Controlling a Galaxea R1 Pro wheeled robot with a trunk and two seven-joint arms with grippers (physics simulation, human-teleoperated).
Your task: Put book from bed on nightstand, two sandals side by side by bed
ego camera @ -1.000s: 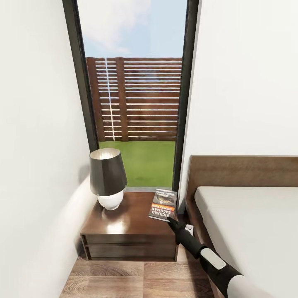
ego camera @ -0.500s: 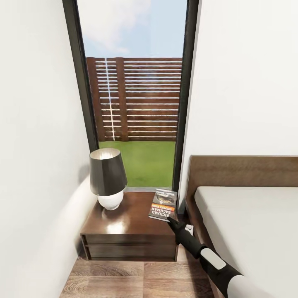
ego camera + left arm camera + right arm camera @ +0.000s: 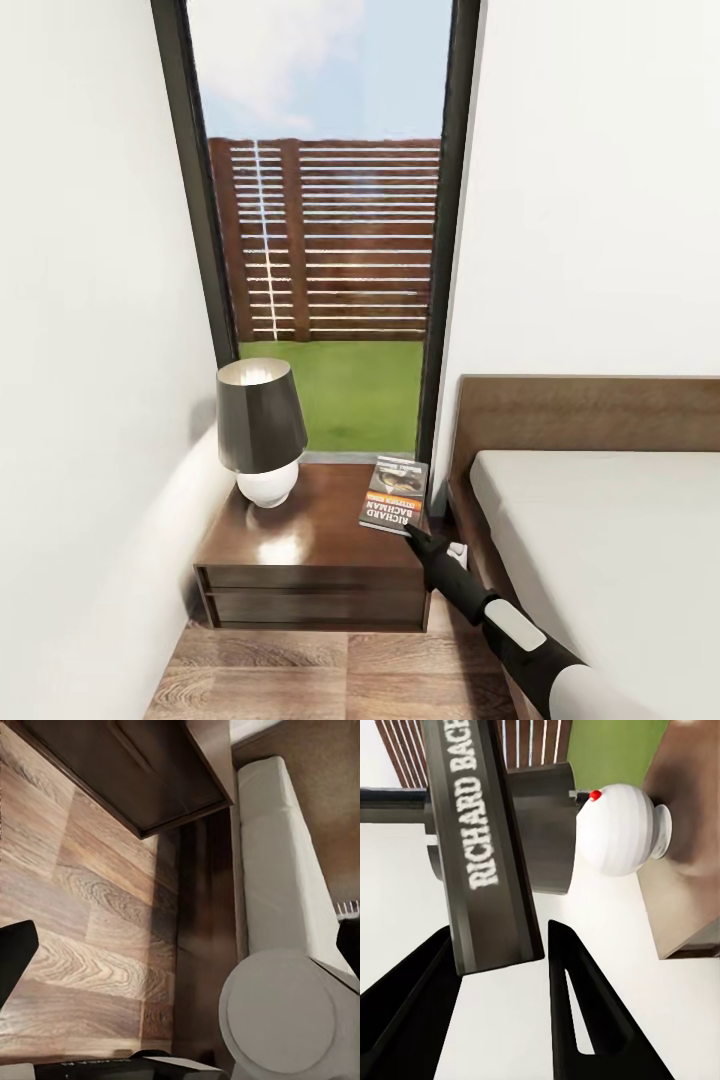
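The right gripper (image 3: 412, 533) is seen at the near edge of the book (image 3: 394, 494), its fingers (image 3: 574, 1009) spread to either side of the spine; the book is pinched between them. The book is held in the air, beyond the gripper. Further off, the lamp (image 3: 261, 430) is stood. The bed (image 3: 600, 540) is set alongside the arm.
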